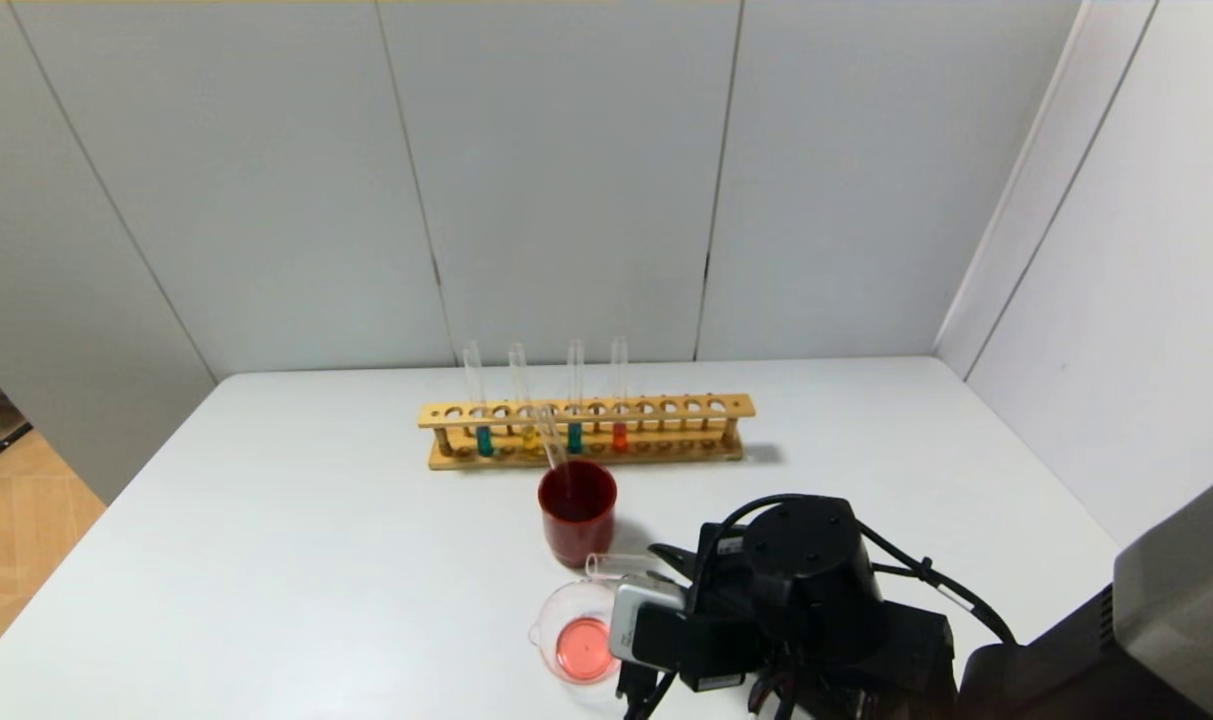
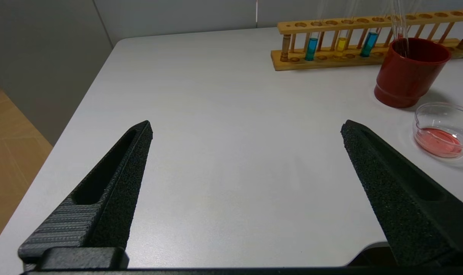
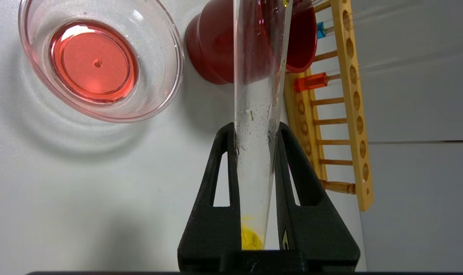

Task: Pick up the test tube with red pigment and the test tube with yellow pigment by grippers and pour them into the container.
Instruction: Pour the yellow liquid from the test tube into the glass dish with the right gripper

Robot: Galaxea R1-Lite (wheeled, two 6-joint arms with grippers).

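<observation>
Right hand [image 3: 256, 131] is clenched on the test tube with yellow pigment [image 3: 258, 114], held near-horizontal beside the container [image 1: 576, 630] of pink liquid on the desk [image 1: 266, 560]. Left hand [image 2: 246, 128] stands released.

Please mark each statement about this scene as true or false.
1. The right end effector is shut on a yellow-tipped tube. True.
2. The beaker is empty. False: it holds reddish liquid.
3. The left end effector grips a tube. False: it is open and holds nothing, above the table.
4. A clear tube stands leaning in the red cup. True.
</observation>
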